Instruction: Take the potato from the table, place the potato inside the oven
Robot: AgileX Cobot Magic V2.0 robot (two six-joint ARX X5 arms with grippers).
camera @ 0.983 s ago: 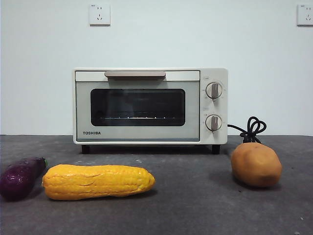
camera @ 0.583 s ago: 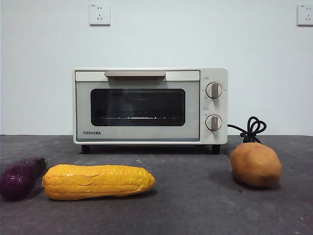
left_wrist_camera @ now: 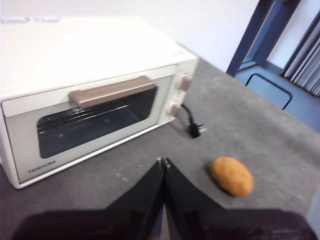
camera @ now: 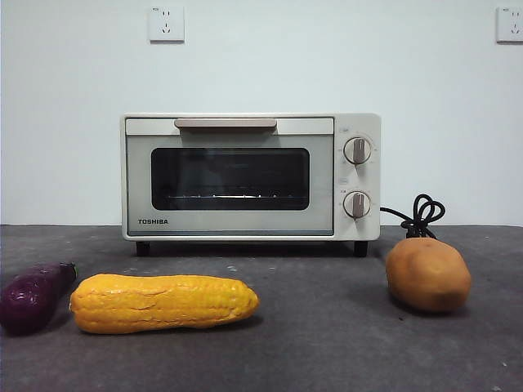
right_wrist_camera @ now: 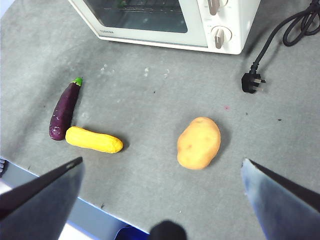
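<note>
The orange-brown potato [camera: 427,274] [left_wrist_camera: 231,175] [right_wrist_camera: 199,142] lies on the dark grey table [camera: 327,343], right of and in front of the oven. The cream-white Toshiba oven [camera: 251,176] [left_wrist_camera: 90,87] [right_wrist_camera: 170,20] stands at the back with its door shut. My right gripper [right_wrist_camera: 162,172] hovers high above the potato, jaws wide open and empty. My left gripper [left_wrist_camera: 163,162] is shut with nothing in it, up in front of the oven door, the potato off to one side of it. Neither arm shows in the front view.
A long yellow corn cob [camera: 163,303] [right_wrist_camera: 94,139] and a dark purple eggplant [camera: 34,295] [right_wrist_camera: 64,110] lie at the table's front left. The oven's black cord [camera: 418,216] and plug [right_wrist_camera: 251,82] lie to its right. The table's near edge [right_wrist_camera: 75,200] runs below the corn.
</note>
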